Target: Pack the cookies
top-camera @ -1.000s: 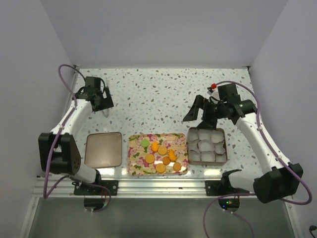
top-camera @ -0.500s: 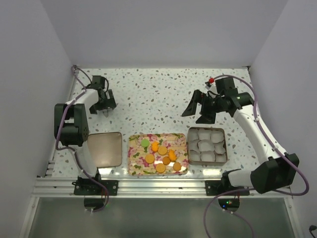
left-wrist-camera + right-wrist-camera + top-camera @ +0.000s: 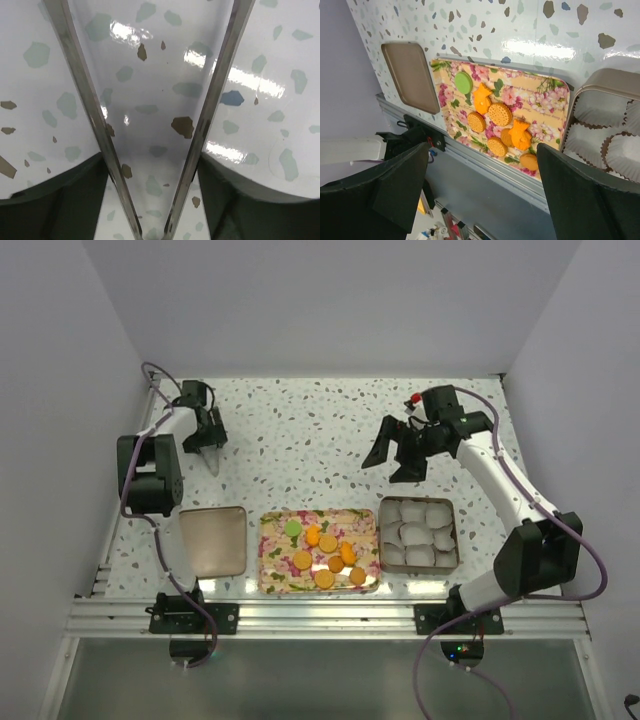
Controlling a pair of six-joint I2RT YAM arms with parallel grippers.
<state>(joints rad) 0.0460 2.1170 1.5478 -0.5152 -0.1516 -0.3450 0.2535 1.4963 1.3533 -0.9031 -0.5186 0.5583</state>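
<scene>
Your top view looks steeply down from high behind the near edge, taking in the whole speckled white tabletop (image 3: 320, 420). Your left wrist view faces that surface from very close. Your right wrist view looks from higher up toward the near edge, sharing the floral rectangular tray (image 3: 542, 102) and grey metal tin (image 3: 602, 79) with the top view.

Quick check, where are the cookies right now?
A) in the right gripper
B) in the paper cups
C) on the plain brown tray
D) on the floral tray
D: the cookies all lie on the floral tray, while the cups and the brown tray show none.
</scene>
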